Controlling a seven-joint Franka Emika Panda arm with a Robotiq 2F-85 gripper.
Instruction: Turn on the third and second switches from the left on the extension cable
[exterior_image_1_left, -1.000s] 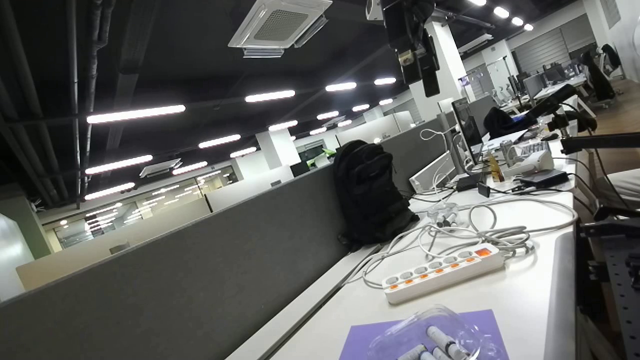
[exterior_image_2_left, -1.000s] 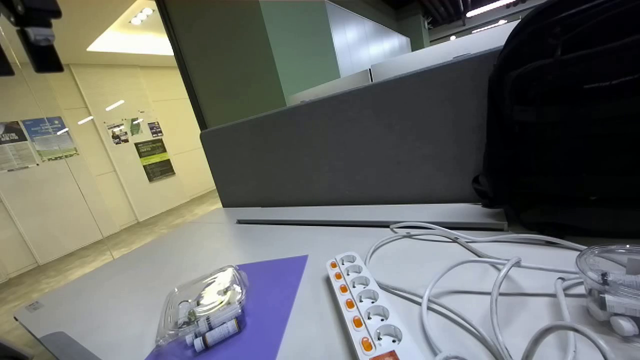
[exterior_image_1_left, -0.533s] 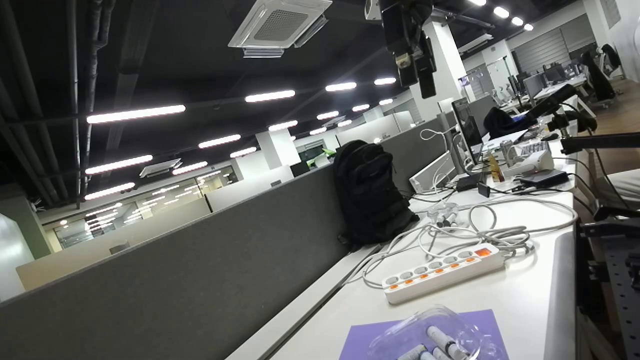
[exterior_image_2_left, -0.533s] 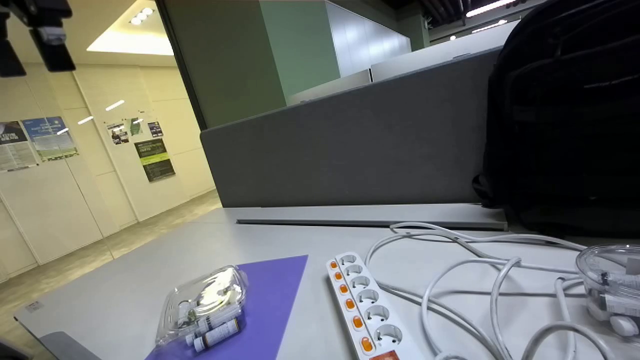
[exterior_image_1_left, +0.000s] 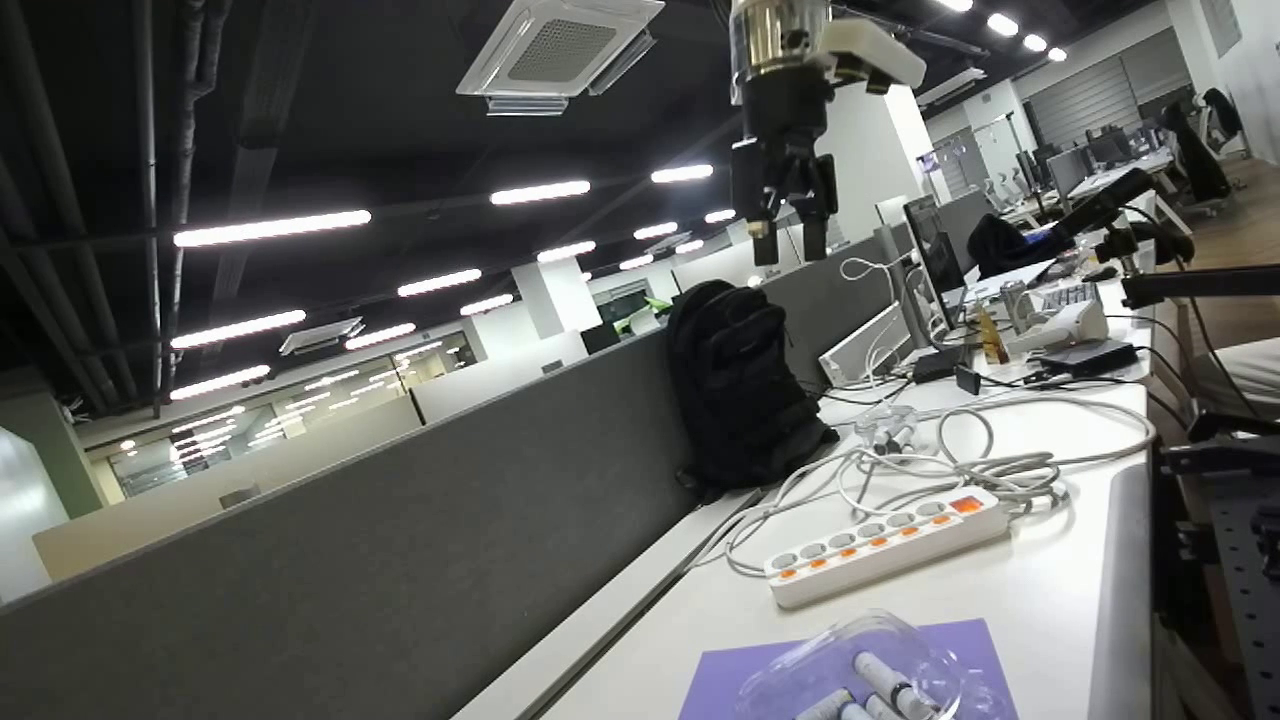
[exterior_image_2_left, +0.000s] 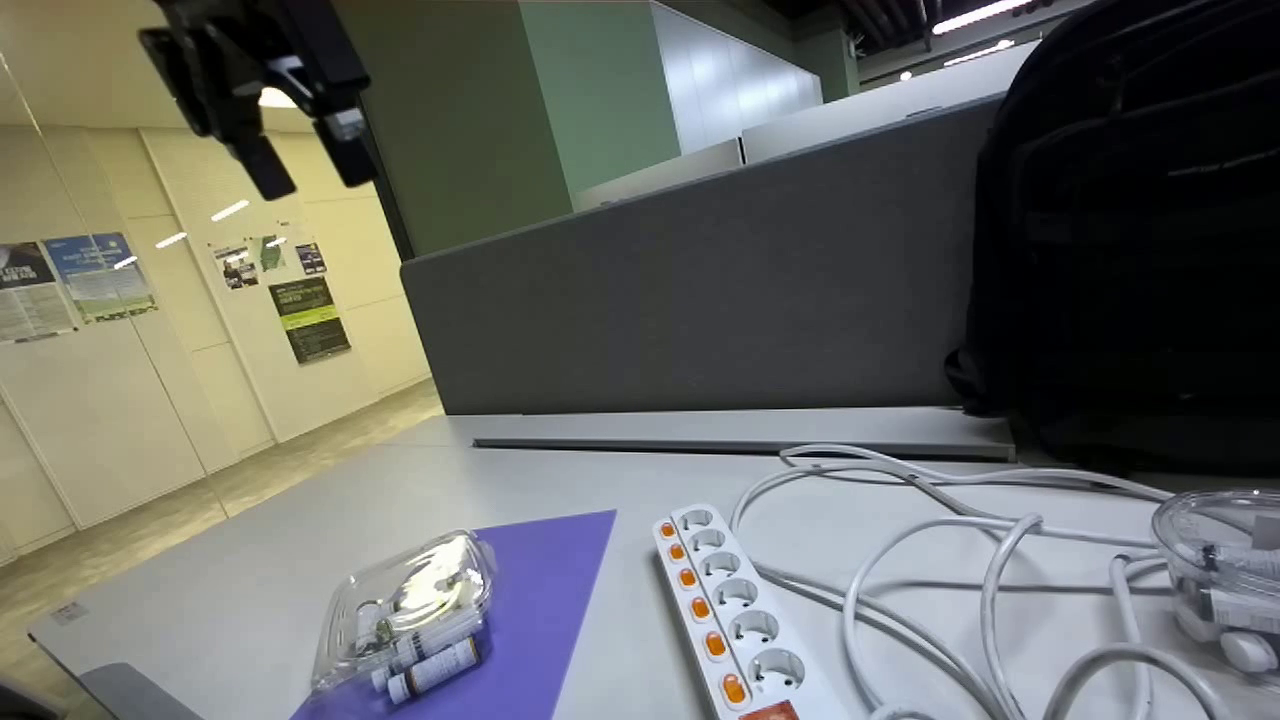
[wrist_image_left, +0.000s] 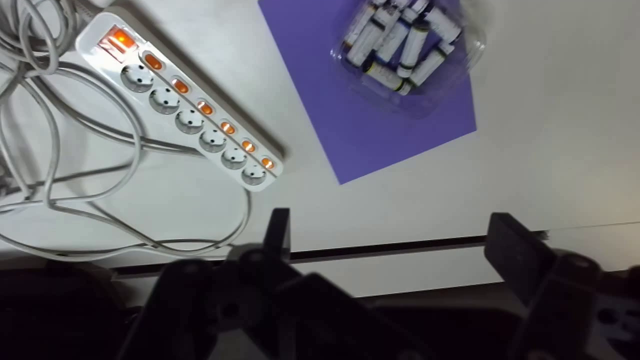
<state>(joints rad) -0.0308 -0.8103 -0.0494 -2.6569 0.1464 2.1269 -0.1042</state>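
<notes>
1. Extension cable (exterior_image_1_left: 890, 555): a long white strip, it is lying face up on the tabletop (exterior_image_1_left: 1050, 590), showing in both exterior views and in the wrist view.
2. Switches (wrist_image_left: 205, 107), six, small, orange: they are running in a row along one long side of the extension cable, each sitting beside a round socket (wrist_image_left: 164, 100). Which are on, I cannot tell.
3. White cords (exterior_image_2_left: 990, 600): they are looping on the extension cable's socket side and bunching near one end of it.
4. Larger red-orange switch (wrist_image_left: 120, 42), one: it is sitting at that same end of the extension cable.
5. Pincer (wrist_image_left: 390, 230), mine: I am holding it well above the extension cable and well apart from it — its two dark fingers (wrist_image_left: 276, 230) are standing wide of each other, pointing down in both exterior views.
6. Purple sheet (wrist_image_left: 370, 142): it is lying flat near the extension cable, on the switch side.
7. Clear plastic container (exterior_image_2_left: 420, 600): it is resting on the sheet, reaching past the edge farther from the extension cable, and is holding labelled cylinders (wrist_image_left: 412, 47).
8. Second clear container (exterior_image_2_left: 1195, 590): it is standing beyond the nearer cords on the extension cable's socket side — contents whitish, too unclear to name.
9. Black backpack (exterior_image_2_left: 1120, 240): it is standing past the cords on the extension cable's socket side, by the grey partition (exterior_image_2_left: 700, 290).
10. Monitor (exterior_image_1_left: 930, 255): in an exterior view it is standing well beyond the extension cable's red-switch end.
</notes>
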